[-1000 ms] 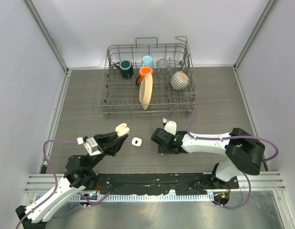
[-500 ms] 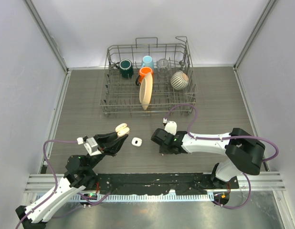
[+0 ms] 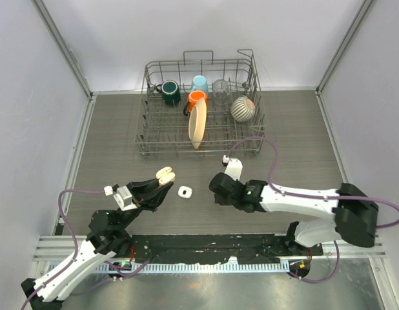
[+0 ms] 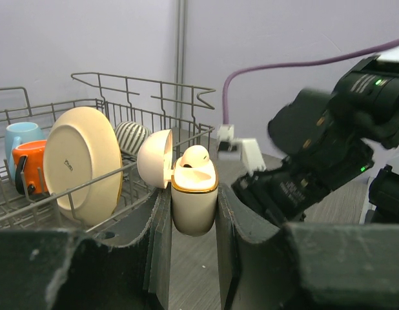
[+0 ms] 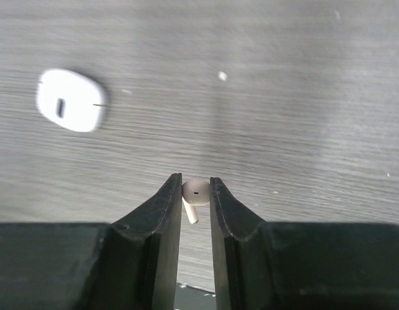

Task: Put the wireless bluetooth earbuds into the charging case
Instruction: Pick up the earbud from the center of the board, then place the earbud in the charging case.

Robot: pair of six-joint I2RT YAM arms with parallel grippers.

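My left gripper [image 4: 192,192] is shut on a cream charging case [image 4: 194,197] with a gold rim, held upright above the table with its lid [image 4: 154,158] swung open to the left. One white earbud [image 4: 196,155] sits in the case. From above, the case [image 3: 164,175] is left of centre, at the tip of the left gripper [image 3: 158,183]. My right gripper [image 5: 195,185] is shut on a second white earbud [image 5: 197,190], its stem pointing back between the fingers, just above the wood surface. In the top view the right gripper [image 3: 219,187] is right of the case.
A small white rounded-square piece [image 3: 184,191] with a dark slot [image 5: 71,100] lies on the table between the two grippers. A wire dish rack [image 3: 251,139] at the back holds mugs, a cream plate [image 4: 83,165], a glass and a striped bowl.
The right gripper's fingers have closed on the earbud, and the right arm's elbow has swung out to the right. The left arm and case have not moved.
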